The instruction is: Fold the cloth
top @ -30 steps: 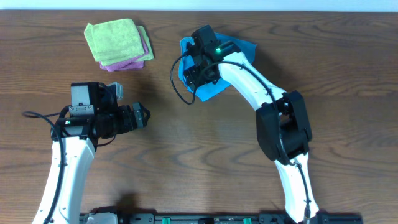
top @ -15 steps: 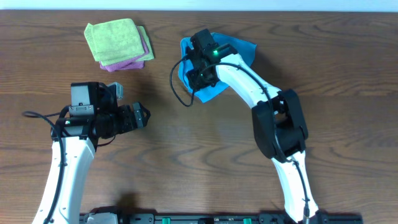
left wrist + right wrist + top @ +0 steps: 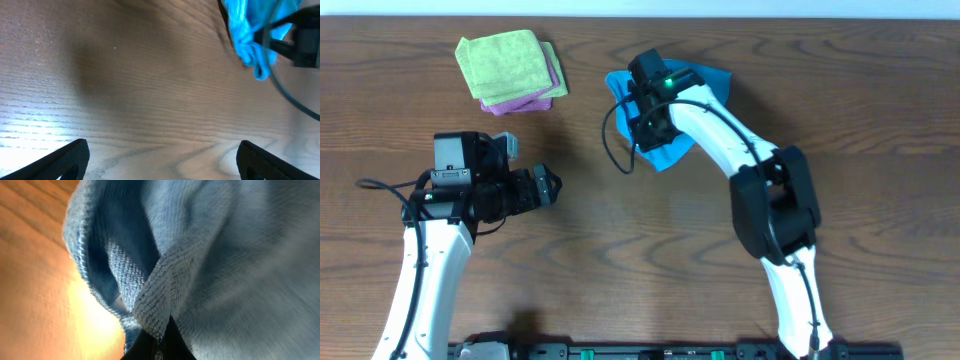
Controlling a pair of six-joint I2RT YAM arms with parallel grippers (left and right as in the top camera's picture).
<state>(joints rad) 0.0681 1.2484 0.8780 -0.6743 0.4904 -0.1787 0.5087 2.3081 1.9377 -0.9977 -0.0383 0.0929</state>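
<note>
The sky-blue cloth (image 3: pixel 670 152) lies crumpled at the table's upper middle, mostly under my right arm. My right gripper (image 3: pixel 642 128) is over its left part, shut on a pinched fold of the cloth (image 3: pixel 160 300), whose terry weave fills the right wrist view. The right gripper (image 3: pixel 159 345) shows only as dark jaw tips pressed together at the bottom edge. My left gripper (image 3: pixel 552 187) hovers over bare wood to the lower left, open and holding nothing. In the left wrist view the left gripper (image 3: pixel 161 162) has its fingertips (image 3: pixel 65 160) far apart, and the cloth (image 3: pixel 250 35) hangs at top right.
A folded lime-green cloth (image 3: pixel 505 62) lies on a pink-purple one (image 3: pixel 548 92) at the upper left of the wooden table (image 3: pixel 620 250). A black cable (image 3: pixel 608 140) loops from the right wrist beside the blue cloth.
The right gripper has shut on a fold of the cloth, and the cloth's lower left edge has bunched and shifted slightly. The left arm has not moved.
</note>
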